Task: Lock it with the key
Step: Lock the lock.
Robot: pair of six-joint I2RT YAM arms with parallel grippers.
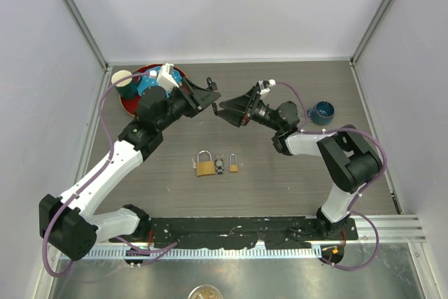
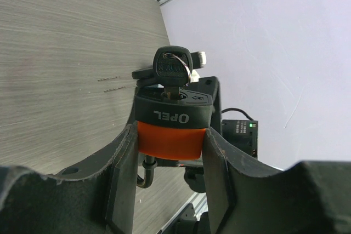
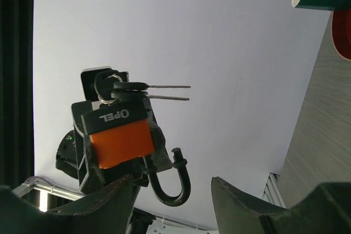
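My left gripper [image 2: 171, 133] is shut on an orange padlock [image 2: 170, 138] with a black "OPEL" top, held in the air above the table. A black key [image 2: 173, 68] on a ring sits in its keyhole. In the right wrist view the padlock [image 3: 119, 142] faces me, its black shackle [image 3: 174, 186] hangs open with one end free, and spare keys [image 3: 156, 91] stick out sideways. My right gripper [image 3: 173, 204] is open and empty, a short way from the padlock. In the top view the two grippers, left [image 1: 210, 96] and right [image 1: 228, 110], face each other.
A brass padlock [image 1: 204, 167], a small bunch of keys [image 1: 220, 166] and a smaller brass padlock [image 1: 234, 167] lie mid-table. A red plate [image 1: 131, 105] with blue and white items and a cup [image 1: 122, 79] stand back left. A teal cup [image 1: 323, 111] stands right.
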